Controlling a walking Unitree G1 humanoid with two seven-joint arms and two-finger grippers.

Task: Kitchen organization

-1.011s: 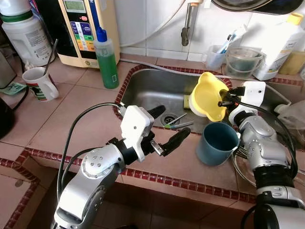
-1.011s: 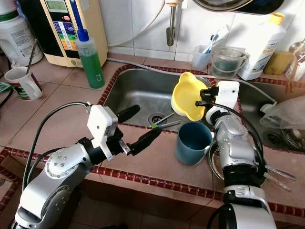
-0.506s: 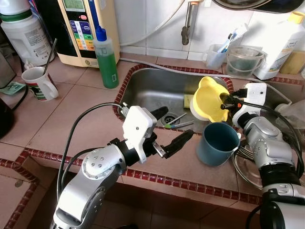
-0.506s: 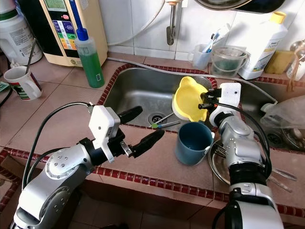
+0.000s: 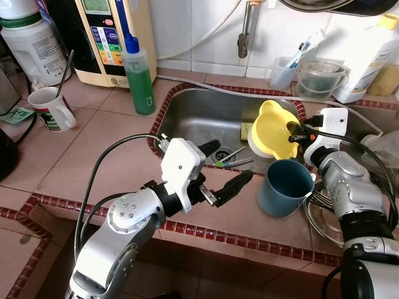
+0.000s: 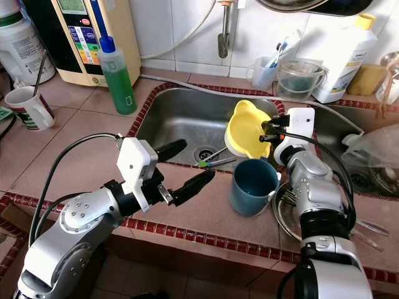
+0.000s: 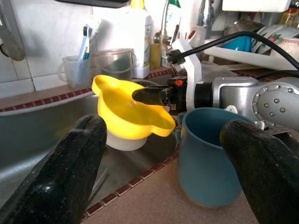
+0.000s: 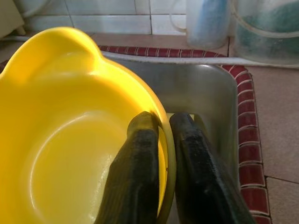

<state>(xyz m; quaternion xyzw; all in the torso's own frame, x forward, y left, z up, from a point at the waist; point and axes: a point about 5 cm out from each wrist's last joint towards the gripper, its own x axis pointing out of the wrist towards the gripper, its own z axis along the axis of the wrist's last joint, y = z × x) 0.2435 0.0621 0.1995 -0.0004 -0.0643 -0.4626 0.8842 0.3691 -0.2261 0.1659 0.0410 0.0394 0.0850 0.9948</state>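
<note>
the right pincer is pinched tight on the rim of a yellow bowl, one finger inside and one outside, holding it tilted in the air over the right end of the steel sink. just below and in front of the bowl a blue mug stands upright on the tiled bench, at the sink's front edge. the left pincer hangs above the bench by the sink's front rim, its fingers spread wide and empty, pointing toward the mug. a green soap bottle stands at the sink's left corner, a white cup further left.
</note>
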